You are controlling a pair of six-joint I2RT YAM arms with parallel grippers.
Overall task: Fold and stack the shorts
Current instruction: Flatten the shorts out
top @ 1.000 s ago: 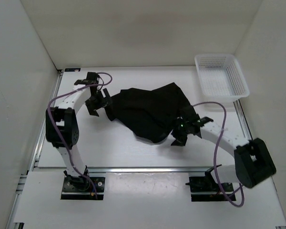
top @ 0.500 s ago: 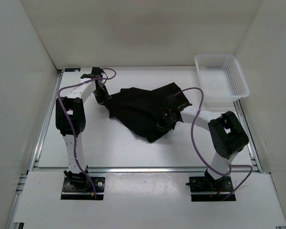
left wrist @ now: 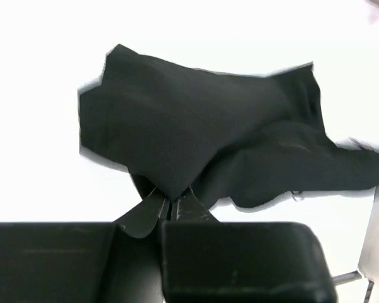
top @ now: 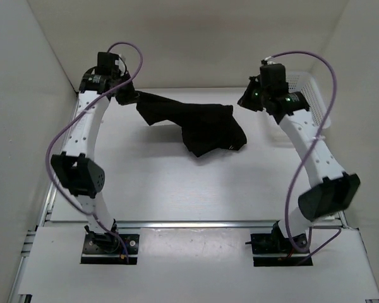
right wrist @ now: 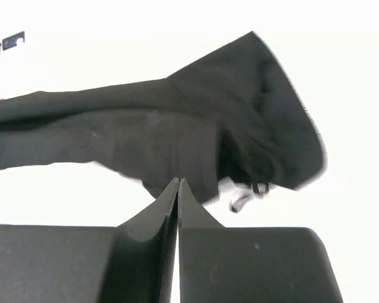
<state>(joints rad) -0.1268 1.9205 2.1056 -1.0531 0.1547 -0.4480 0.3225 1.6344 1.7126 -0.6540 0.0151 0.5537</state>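
Both arms have lifted from the middle of the table [top: 164,183] and reached toward the far wall since a second ago, and the shorts [top: 202,123] went with them, away from me.

On the near side I see only the arm bases. Further out, the shorts lie partly on the table as a crumpled, uneven shape, and their far left corner is pulled up. At that corner the left gripper [top: 127,95] has its fingers pressed together on the cloth. In the left wrist view the shorts [left wrist: 196,120] hang from the left gripper [left wrist: 169,203]. The right gripper [top: 249,100] is high at the far right, in front of the white mesh basket [top: 311,85]. In its own view the right gripper [right wrist: 178,183] is fully closed, with the shorts [right wrist: 177,132] beyond the tips. From above there seems to be a gap to the cloth, so I think it holds nothing.

I judge the task is at an early step: no clean fold is made yet, and the stacking is all left to do.

The right arm hides part of the basket. Both wrist views are washed out.
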